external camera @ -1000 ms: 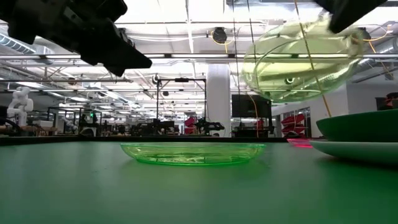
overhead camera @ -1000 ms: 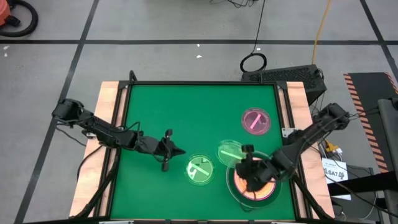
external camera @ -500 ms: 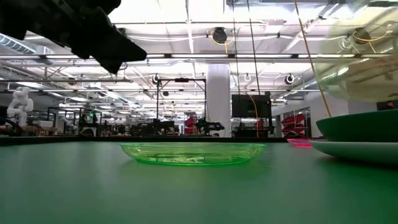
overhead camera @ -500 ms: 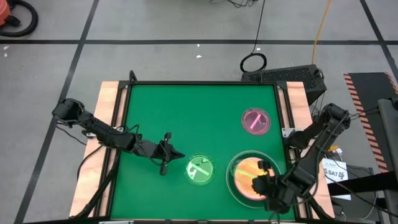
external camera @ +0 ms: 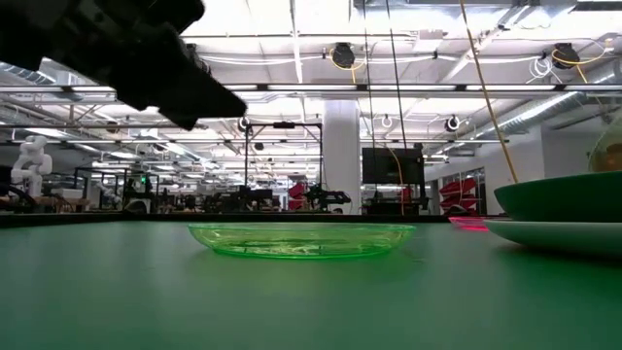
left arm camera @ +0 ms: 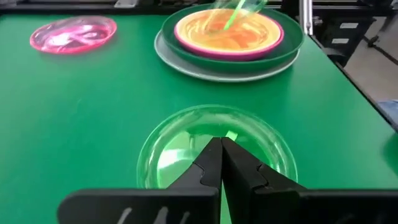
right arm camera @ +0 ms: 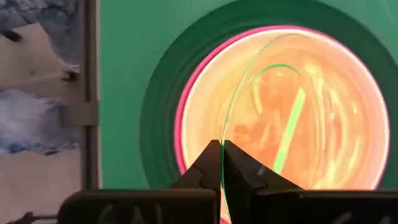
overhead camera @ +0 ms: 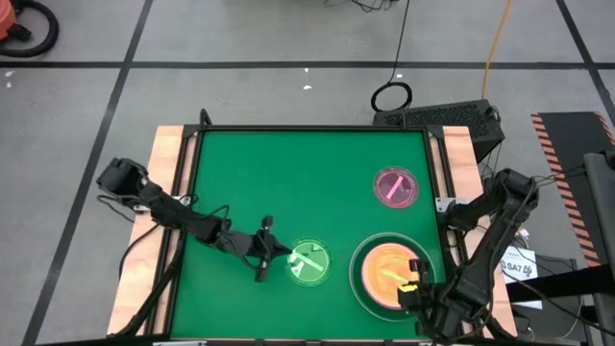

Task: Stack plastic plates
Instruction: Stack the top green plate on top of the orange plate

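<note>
A stack stands near the table's right near corner: a pale large plate, a dark green plate (overhead camera: 358,279), a pink one and an orange one (right arm camera: 323,124) nested on top. My right gripper (overhead camera: 415,281) is shut on a translucent green small plate (right arm camera: 273,68) above this stack. A second translucent green plate (overhead camera: 309,261) lies flat on the mat. My left gripper (left arm camera: 221,148) is shut and hovers at that plate's left rim; the low view shows the arm (external camera: 126,49) well above it. A small pink plate (overhead camera: 395,186) lies farther back. My right gripper pinches the translucent green plate's rim (right arm camera: 222,134) between its two fingers, coming from above at the stack's near right side. The plate is tilted steeply, seen almost edge-on, over the orange plate. Whether its lower edge rests on the stack I cannot tell.
Wooden rails (overhead camera: 171,192) border the green mat on both sides. The mat's left part holds no objects. The stack (external camera: 564,209) fills the low view's right edge. Cables and a dark box lie on the floor beyond the table.
My right gripper has carried the translucent green plate from the stack's far left side across it toward the table's near right corner, tipping it steeper. My left gripper has moved right and toward the near edge, up to the green plate on the mat.
</note>
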Tool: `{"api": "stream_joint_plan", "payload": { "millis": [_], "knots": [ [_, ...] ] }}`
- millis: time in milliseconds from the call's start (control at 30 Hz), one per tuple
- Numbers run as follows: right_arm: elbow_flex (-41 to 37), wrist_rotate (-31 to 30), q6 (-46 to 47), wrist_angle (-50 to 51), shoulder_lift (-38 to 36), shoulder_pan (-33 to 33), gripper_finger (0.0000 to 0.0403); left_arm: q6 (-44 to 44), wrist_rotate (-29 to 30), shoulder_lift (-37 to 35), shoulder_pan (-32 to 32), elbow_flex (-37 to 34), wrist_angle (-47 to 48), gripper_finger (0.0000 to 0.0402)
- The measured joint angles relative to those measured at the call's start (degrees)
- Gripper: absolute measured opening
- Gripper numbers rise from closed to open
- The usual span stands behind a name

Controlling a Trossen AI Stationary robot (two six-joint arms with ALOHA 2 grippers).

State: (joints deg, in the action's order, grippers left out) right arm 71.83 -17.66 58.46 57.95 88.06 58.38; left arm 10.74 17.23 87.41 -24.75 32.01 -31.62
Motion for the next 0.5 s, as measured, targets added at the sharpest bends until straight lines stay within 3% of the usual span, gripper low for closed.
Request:
{"api": "stream_joint_plan", "payload": {
  "millis": [200, 500],
  "knots": [
    [0.0, 0.04, 0.84, 0.04, 1.61, 0.24, 0.0003, -4.68, -0.13, 5.39, 0.0, 6.01, 2.04, 0.0008],
    [0.0, -0.17, 0.92, 0.21, 6.12, 0.36, 0.0045, -4.6, -0.42, 9.0, 0.13, 12.55, 10.59, 0.0008]
  ]
}}
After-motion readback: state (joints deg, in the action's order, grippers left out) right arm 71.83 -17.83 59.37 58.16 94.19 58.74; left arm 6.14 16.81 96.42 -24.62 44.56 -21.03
